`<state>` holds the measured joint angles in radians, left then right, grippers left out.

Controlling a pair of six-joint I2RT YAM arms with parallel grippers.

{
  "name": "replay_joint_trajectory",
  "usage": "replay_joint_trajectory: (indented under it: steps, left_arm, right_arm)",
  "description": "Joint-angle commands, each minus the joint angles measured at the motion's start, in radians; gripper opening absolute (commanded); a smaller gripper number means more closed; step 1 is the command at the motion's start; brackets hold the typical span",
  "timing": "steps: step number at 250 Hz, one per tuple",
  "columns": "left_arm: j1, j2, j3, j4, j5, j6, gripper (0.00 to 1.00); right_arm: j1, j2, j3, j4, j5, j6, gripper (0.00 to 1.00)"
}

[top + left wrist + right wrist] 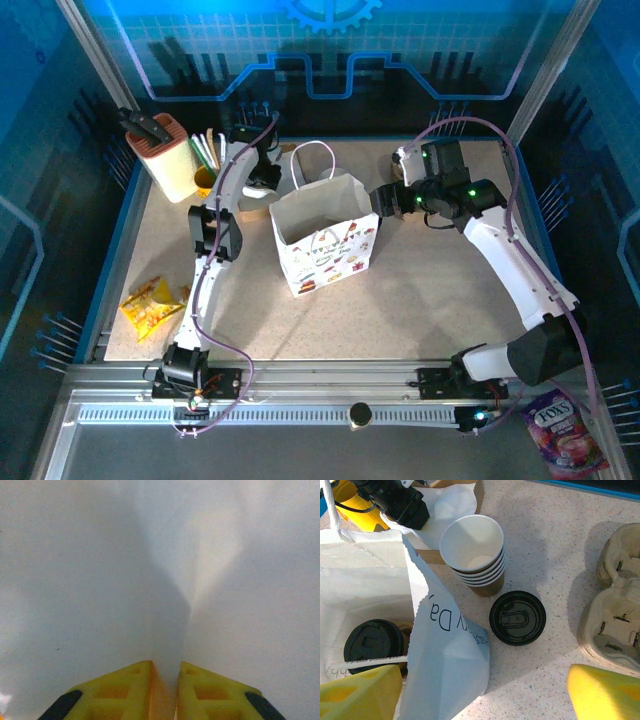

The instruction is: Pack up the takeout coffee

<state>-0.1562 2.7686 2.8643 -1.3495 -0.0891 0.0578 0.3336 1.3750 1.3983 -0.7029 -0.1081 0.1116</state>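
Treat the lidded cup (517,617) as light and easily crushed: thin tan paper walls, I judge, under a stiff, glossy black plastic lid. You see it from straight above, so little but the lid shows. Take it by the paper wall just under the lid's rim, where the rolled lip should stiffen it. Squeeze gently, since the wall can dent and the smooth lid can slip or pop off. If it is filled, it will be top-heavy and must be kept upright.

It stands on the speckled desk (560,535), just beside the right wall of the white paper bag (365,580). Close by it is a stack of open cups (472,550), nested, with white insides and layered rims. A second black-lidded cup (372,642) sits down inside the bag, with a thin white handle cord crossing over it.

The bag is limp, creased paper, and a printed flap of its wall leans out toward the desk cup. Your left pincer (165,690) is clenched on a separate sheet of white paper beyond the bag. Your right pincer (480,695) hangs released and empty, its yellow fingers spread wide, one over the bag and one over the desk. Beyond the cup, away from the bag, lies the beige moulded-pulp carrier (612,620), rough and fibrous.
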Motion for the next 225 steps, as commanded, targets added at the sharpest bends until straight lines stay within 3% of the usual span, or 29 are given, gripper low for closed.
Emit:
replay_joint_trajectory:
  steps: [1,89,225]
  left_arm:
    - [0.008,-0.043,0.063,-0.048,0.011,-0.004,0.18]
    - [0.006,-0.084,0.155,-0.115,0.026,-0.011,0.07]
    - [-0.061,-0.332,0.028,-0.209,-0.066,0.007,0.03]
  right_arm:
    - [0.013,0.001,0.021,-0.012,-0.004,-0.013,0.87]
    - [0.013,0.002,0.028,-0.018,0.001,-0.015,0.87]
    - [0.013,0.006,0.029,-0.033,0.004,-0.027,0.88]
